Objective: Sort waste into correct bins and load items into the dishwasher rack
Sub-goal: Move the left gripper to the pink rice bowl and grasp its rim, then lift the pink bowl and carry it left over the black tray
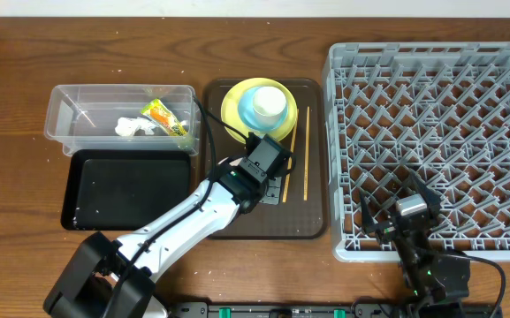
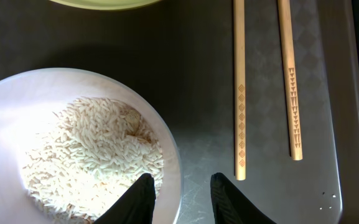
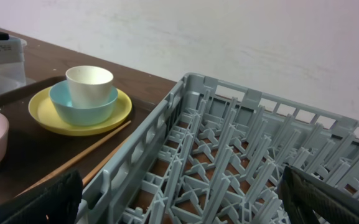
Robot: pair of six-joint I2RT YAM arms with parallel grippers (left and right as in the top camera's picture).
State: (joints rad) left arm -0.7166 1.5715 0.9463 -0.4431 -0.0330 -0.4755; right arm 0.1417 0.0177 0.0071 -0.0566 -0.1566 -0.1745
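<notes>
The wrapper (image 1: 166, 117) has print too small to read; the chopsticks (image 2: 239, 93) carry rows of small diamond and triangle marks near their ends. The left hand (image 2: 182, 180) stands partly apart over the white bowl (image 2: 17, 106), one finger (image 2: 139, 199) above the rice (image 2: 86, 155) inside and the other over the tray (image 1: 312, 221) just outside, the bowl's right rim between them; whether either finger touches the rim cannot be told. The bowl sits on the tray, near of the plate (image 1: 232, 110), with the chopsticks lying side by side just to its right. On the plate stands the blue bowl (image 3: 83, 106) with the cup (image 3: 89, 82) inside it. The right hand (image 3: 185, 205) is spread wide and holds nothing, hovering over the near left part of the rack (image 1: 431, 132), which stands on the worktop (image 1: 16, 53) right of the tray. At the far left, the clear tub (image 1: 60, 124) holds the wrapper and the white scrap (image 1: 133, 128); the black tub (image 1: 126, 190) lies just near of it.
</notes>
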